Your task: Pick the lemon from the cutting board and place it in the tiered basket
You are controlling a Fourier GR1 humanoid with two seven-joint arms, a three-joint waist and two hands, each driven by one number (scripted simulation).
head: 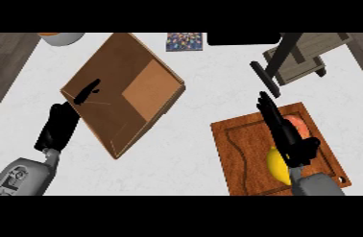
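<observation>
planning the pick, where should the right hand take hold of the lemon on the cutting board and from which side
Grip the lemon across its rounded middle, coming from above: it lies flat on the cutting board, and the right hand is over it with fingers straight. The pinkish item crowds the far side, so close from left and right.

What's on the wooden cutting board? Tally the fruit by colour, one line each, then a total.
Yellow: 1, the round yellow lemon, partly hidden by the right hand
Orange-pink: 1, an orange-pink fruit I cannot identify
Total: 2 on the brown wooden cutting board
</observation>
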